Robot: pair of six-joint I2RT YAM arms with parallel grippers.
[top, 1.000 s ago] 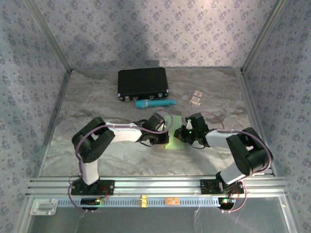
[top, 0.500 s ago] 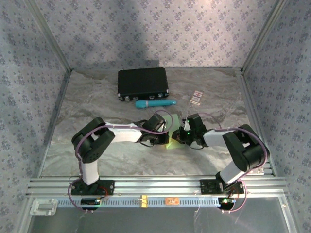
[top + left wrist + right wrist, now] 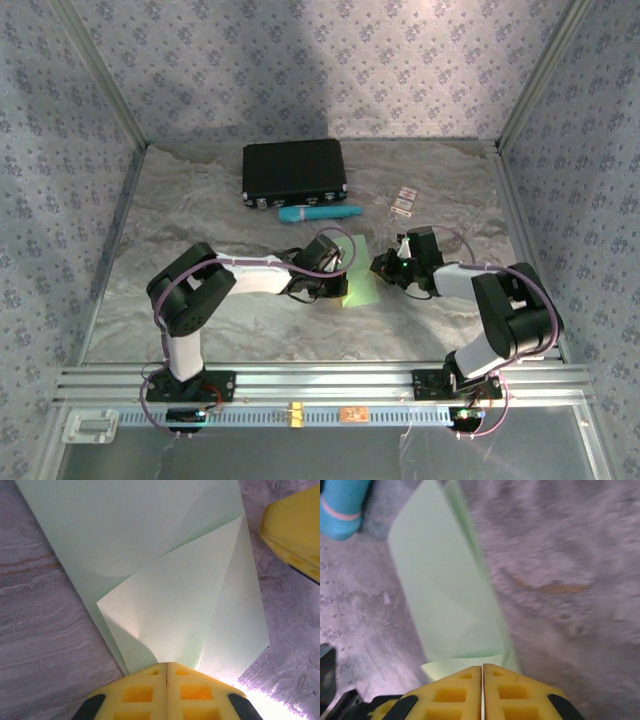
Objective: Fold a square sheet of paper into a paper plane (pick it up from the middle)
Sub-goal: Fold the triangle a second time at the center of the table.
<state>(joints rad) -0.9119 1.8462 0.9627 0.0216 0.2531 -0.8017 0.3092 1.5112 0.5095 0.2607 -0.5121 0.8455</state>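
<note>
Square sheet of paper (image 3: 359, 281), partly folded with a diagonal flap, lies flat on the surface (image 3: 200, 230) between the arms. Its long axis runs near to far. The left gripper (image 3: 166, 669) has its jaws clenched at the sheet's edge. The right gripper (image 3: 482, 671) has its jaws slightly open, just beside the sheet.

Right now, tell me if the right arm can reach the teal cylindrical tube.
Probably yes: the teal cylindrical tube lies close beyond the right end effector, nothing standing between, though its jaws must open wider.
</note>
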